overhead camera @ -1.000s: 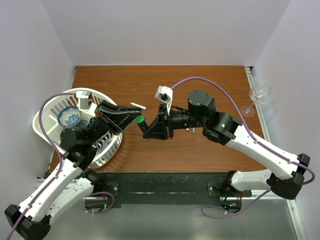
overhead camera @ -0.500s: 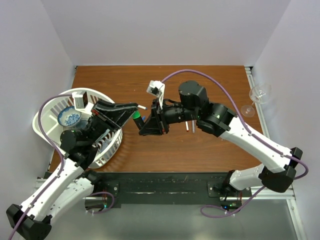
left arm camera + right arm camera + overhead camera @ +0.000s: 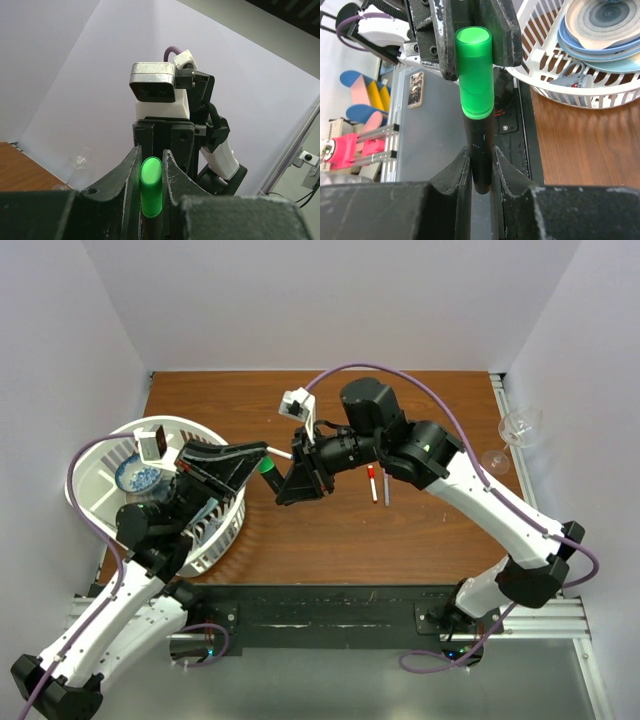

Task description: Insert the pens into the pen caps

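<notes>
The black marker point(image 3: 481, 145) stands between my two grippers with the green cap point(image 3: 475, 70) seated on its end. My right gripper point(image 3: 481, 156) is shut on the marker's black barrel. My left gripper point(image 3: 150, 156) is shut on the green cap point(image 3: 151, 185). From above, both grippers meet over the table's left middle, left gripper point(image 3: 263, 456), right gripper point(image 3: 285, 486), with the green cap point(image 3: 267, 466) between them. A white pen with a red cap point(image 3: 372, 483) and a thin pen point(image 3: 386, 486) lie on the table. Another white pen point(image 3: 281, 452) shows behind the left fingers. The blue cap is hidden.
A white dish basket point(image 3: 95, 465) with bowls and plates stands at the table's left, under my left arm; it also shows in the right wrist view point(image 3: 580, 87). A wine glass point(image 3: 518, 430) stands at the right edge.
Both grippers have moved a little left and back while joined at the green cap. The right arm has swung left, uncovering the two pens on the table.
</notes>
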